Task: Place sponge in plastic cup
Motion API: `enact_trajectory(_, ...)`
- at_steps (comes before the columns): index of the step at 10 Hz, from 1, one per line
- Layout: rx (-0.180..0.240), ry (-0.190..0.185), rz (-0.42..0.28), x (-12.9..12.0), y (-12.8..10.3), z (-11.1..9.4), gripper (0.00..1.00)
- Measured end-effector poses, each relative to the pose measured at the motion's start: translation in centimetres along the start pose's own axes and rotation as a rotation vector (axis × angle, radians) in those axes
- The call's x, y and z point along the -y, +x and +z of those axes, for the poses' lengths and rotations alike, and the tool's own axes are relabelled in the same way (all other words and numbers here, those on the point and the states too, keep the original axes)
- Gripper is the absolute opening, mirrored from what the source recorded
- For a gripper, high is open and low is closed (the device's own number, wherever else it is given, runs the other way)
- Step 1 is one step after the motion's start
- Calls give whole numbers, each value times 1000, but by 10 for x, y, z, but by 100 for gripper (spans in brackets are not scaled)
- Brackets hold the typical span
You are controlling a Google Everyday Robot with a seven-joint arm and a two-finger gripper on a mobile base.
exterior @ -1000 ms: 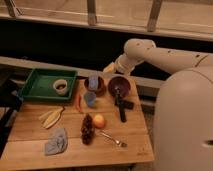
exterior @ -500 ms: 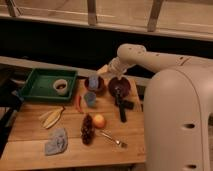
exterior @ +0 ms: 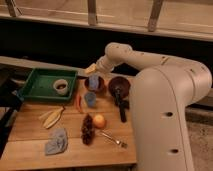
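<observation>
- gripper (exterior: 92,69) hangs over the back of the table, fingers spread wide, nothing in them
- sponge (exterior: 94,81) sits right under it, looks like it's on a brown bowl (exterior: 100,89)
- plastic cup (exterior: 90,99) stands upright just in front of that bowl

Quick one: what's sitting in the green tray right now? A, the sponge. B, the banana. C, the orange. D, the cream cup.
D: the cream cup stands inside the green tray, while the gripper is off to its right, just above the sponge.
</observation>
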Motion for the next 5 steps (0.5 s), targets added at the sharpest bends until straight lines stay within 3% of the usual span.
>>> enact_trajectory(1,-3,-15,-4,-4,0,2,80)
enact_trajectory(5,-5,-15,-6,-4,0,2,80)
